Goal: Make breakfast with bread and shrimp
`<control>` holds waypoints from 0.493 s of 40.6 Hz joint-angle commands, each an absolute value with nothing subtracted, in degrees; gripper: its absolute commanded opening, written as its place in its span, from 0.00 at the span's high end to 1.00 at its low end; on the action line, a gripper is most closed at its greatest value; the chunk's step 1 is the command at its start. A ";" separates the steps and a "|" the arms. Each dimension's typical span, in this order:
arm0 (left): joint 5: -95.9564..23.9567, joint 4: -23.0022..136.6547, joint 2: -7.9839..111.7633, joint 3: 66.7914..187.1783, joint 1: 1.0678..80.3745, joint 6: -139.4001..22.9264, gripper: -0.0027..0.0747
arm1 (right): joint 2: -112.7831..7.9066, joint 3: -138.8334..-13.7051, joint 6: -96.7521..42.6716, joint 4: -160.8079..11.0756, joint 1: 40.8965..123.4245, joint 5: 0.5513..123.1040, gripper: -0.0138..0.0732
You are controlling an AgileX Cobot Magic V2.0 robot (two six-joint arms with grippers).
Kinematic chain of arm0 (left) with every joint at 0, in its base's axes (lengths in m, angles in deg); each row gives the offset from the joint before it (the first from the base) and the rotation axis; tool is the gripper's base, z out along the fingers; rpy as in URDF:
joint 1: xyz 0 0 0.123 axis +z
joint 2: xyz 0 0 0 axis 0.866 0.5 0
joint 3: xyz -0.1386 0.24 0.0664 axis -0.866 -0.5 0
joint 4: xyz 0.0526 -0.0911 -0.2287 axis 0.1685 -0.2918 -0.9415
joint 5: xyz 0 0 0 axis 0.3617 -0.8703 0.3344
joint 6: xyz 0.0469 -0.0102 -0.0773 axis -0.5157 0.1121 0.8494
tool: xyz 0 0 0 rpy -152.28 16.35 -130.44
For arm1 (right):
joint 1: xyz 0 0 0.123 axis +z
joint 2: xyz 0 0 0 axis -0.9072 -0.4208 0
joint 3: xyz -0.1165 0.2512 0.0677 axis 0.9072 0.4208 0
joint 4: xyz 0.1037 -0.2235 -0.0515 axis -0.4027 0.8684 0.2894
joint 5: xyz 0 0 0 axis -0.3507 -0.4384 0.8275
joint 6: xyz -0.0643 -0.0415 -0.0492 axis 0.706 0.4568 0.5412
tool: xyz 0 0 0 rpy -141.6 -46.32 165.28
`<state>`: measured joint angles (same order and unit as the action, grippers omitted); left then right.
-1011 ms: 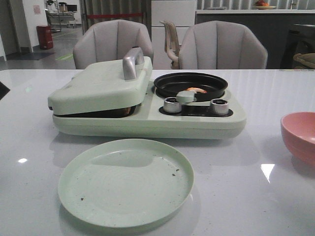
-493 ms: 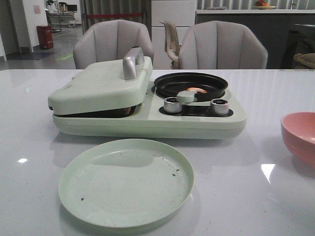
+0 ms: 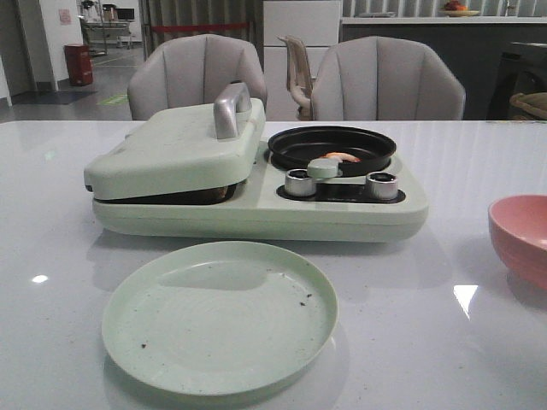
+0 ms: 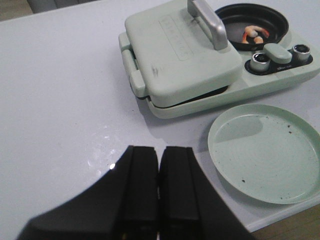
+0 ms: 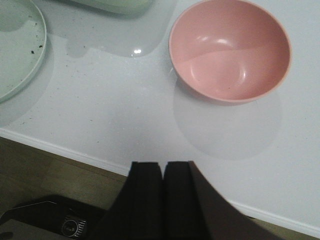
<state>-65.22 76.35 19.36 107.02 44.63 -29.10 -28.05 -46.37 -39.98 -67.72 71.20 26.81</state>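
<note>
A pale green breakfast maker (image 3: 256, 205) stands mid-table with its sandwich lid (image 3: 171, 149) down; the bread is hidden, only a sliver of something brown shows in the lid gap. The shrimp (image 3: 342, 156) lies in the black round pan (image 3: 332, 147), also seen in the left wrist view (image 4: 253, 34). An empty pale green plate (image 3: 219, 314) sits in front. My left gripper (image 4: 160, 152) is shut and empty over the near left table. My right gripper (image 5: 163, 166) is shut and empty over the table's front edge, short of the pink bowl (image 5: 230, 49). Neither gripper shows in the front view.
The pink bowl (image 3: 521, 237) stands at the right edge. Two knobs (image 3: 299, 182) and a lid handle (image 3: 229, 109) stick up from the maker. Two chairs (image 3: 386, 81) stand behind the table. The plate's rim (image 5: 42, 47) shows in the right wrist view.
</note>
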 commanded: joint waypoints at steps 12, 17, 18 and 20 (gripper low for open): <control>-48.97 86.48 11.15 99.04 49.87 -24.83 0.82 | -27.98 -47.84 -39.88 -67.61 71.10 29.71 0.79; -42.81 86.37 3.17 90.35 54.80 -24.70 0.82 | -27.98 -47.84 -39.88 -67.61 71.10 29.71 0.79; -41.65 86.37 1.12 88.09 55.92 -24.62 0.82 | -27.98 -47.84 -39.88 -67.61 71.10 29.71 0.79; -39.92 86.37 -1.44 85.31 57.81 -24.45 0.82 | -27.98 -47.84 -39.88 -67.61 71.10 29.71 0.79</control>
<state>-48.57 86.11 1.76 87.63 55.54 -25.34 -28.05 -46.37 -39.98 -67.72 71.20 26.77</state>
